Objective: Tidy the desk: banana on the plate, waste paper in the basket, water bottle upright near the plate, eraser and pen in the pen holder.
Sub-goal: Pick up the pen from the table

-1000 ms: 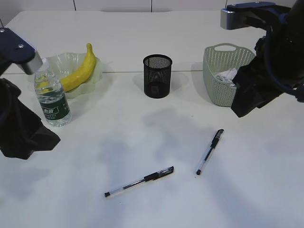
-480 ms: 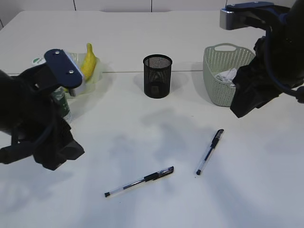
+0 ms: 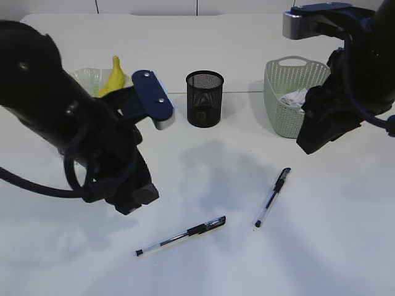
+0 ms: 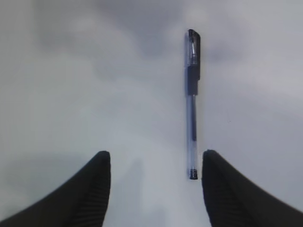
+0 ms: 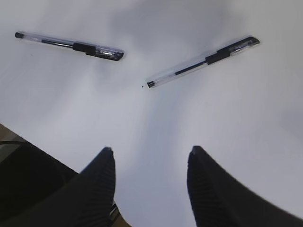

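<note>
Two pens lie on the white table, one front centre (image 3: 182, 235) and one to its right (image 3: 273, 197). My left gripper (image 3: 133, 200) hangs open above the table, close to the back end of the front pen (image 4: 191, 104), which lies just inside the right finger (image 4: 222, 189). Nothing is held by my open right gripper (image 3: 307, 147), which hovers beside the basket (image 3: 279, 108) holding waste paper (image 3: 295, 98); both pens (image 5: 71, 46) (image 5: 203, 61) lie ahead of it. The banana (image 3: 115, 77) rests on the plate (image 3: 86, 75). The pen holder (image 3: 204, 98) stands at centre back. My left arm hides the water bottle; the eraser is not visible.
My bulky left arm covers much of the table's left half, in front of the plate. The right arm's dark body stands close against the basket's right side. Bare tabletop lies between the two pens and the pen holder.
My left arm has swung from the far left edge rightward and forward over the table, now covering the bottle and nearing the front pen. The right arm has barely moved.
</note>
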Motion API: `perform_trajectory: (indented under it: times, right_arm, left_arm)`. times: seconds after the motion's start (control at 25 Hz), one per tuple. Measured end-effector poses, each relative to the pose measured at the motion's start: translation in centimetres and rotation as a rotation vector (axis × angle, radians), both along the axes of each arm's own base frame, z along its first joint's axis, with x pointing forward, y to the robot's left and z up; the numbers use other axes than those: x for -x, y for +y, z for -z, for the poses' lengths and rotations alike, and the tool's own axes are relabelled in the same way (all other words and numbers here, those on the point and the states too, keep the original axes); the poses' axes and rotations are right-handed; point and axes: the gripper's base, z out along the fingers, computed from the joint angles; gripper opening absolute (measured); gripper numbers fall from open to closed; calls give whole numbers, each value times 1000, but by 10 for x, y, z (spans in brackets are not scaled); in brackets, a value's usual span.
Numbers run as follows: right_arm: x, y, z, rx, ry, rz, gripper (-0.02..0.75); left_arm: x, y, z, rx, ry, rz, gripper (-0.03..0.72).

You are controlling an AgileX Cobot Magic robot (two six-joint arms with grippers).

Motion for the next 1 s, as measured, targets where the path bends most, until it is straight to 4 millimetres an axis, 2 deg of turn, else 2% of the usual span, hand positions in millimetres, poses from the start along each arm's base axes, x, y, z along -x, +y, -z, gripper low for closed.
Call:
perform_trajectory:
  times: [0.28, 0.56, 1.0]
  right_arm:
    - [0, 0, 0, 1, -1, -4, 372]
    - [0, 0, 0, 1, -1, -4, 372]
    - [0, 0, 0, -2, 0, -4, 372]
  left_arm:
    - [-6, -27, 25, -20, 64, 38, 435]
    - [-12, -39, 44, 6, 136, 2, 435]
    - [-33, -61, 59, 24, 164, -2, 489]
